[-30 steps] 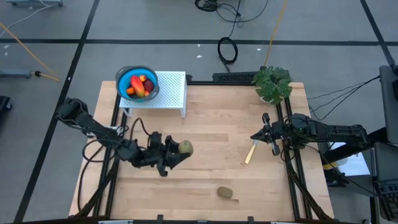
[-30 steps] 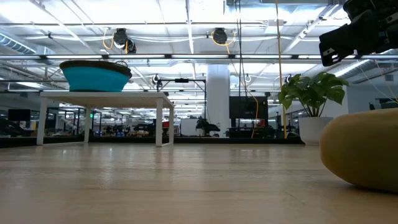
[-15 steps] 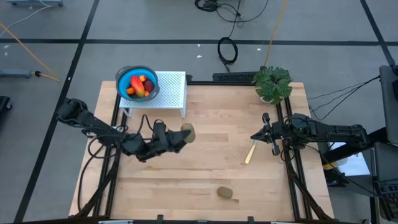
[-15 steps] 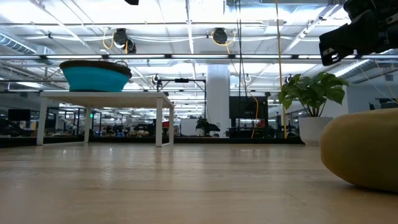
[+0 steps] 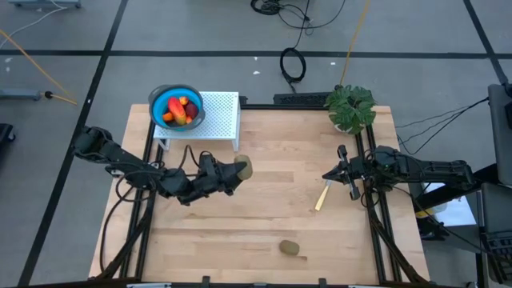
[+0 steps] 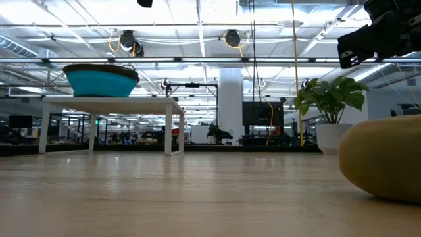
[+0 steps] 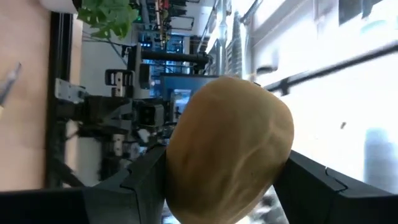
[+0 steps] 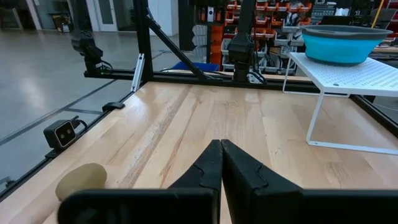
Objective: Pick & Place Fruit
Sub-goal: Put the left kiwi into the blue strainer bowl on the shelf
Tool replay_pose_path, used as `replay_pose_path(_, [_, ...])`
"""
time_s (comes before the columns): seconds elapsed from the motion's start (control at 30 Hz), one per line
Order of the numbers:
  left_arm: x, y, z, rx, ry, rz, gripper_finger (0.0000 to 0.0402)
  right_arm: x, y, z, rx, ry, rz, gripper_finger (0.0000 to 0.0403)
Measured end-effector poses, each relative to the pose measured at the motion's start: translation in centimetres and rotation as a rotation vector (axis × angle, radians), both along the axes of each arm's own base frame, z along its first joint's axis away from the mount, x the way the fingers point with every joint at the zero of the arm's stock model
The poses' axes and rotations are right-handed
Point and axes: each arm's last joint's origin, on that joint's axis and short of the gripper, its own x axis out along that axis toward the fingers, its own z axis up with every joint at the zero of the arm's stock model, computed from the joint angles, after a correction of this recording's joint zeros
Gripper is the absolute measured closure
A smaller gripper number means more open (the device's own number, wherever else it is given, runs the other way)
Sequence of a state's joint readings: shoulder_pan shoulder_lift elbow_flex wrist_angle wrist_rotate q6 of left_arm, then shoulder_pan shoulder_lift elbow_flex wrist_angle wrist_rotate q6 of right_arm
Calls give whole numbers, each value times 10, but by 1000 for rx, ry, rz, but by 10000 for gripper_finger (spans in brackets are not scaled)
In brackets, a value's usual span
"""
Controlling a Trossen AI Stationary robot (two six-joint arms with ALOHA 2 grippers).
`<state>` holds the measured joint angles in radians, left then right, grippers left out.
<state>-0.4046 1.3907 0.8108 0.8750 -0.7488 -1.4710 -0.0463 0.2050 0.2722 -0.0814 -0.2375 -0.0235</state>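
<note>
My left arm reaches in from the left edge of the tabletop, bent at the elbow and stretched toward the middle, wrist held level. My left tool point(image 5: 234, 174) is up off the surface with its two fingers point(image 7: 146, 180) spread wide — clamped on either side of a potato point(image 7: 229, 149). My right arm lies folded along the right edge, its tool point(image 5: 341, 173) pointing inward, fingers point(image 8: 210, 163) pressed together — idle.

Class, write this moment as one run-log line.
left hand: holding potato aloft | right hand: shut, idle beside yellow stick | second potato: on table
</note>
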Motion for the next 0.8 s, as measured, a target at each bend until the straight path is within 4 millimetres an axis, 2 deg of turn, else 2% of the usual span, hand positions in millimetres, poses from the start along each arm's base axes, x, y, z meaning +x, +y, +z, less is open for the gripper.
replay_pose_path(0.17, [3,0,-8,199,143,4,156,0,0,0,0,0,0,403])
replay_pose_path(0.4, [9,15,-27,294,351,45,156,0,0,0,-39,-8,4,403])
replay_pose_path(0.57, [16,37,-34,350,446,70,156,0,0,0,-72,-14,7,403])
replay_pose_path(0.8, [21,79,-31,468,492,94,156,0,0,0,-77,-15,7,403])
